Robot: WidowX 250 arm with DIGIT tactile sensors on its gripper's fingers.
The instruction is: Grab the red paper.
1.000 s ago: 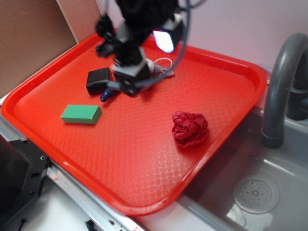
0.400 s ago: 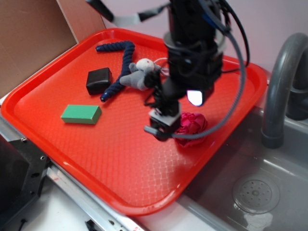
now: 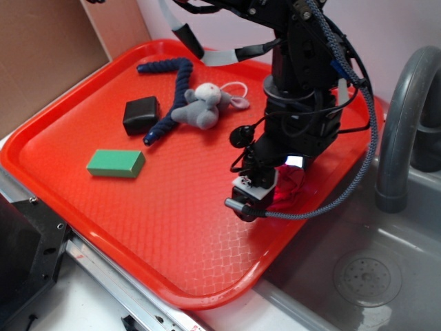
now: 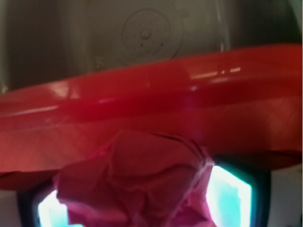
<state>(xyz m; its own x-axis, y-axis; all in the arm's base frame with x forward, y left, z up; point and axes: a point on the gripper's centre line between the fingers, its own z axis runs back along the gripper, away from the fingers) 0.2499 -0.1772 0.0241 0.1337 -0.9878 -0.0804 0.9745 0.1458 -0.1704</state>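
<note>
My claw (image 3: 265,196) is down over the red paper (image 4: 137,179) near the tray's (image 3: 83,131) sink-side edge. Paper sits between my fingers; whether they are clamped on it, I cannot tell.

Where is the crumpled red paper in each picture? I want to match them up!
Exterior view: the red paper peeks out just right of the tool, near the tray's right edge, mostly hidden by the arm.
Wrist view: it fills the bottom middle, very close up.
Shared landmark: the round sink drain, lower right in the exterior view and top middle in the wrist view, just past the tray's rim.
</note>
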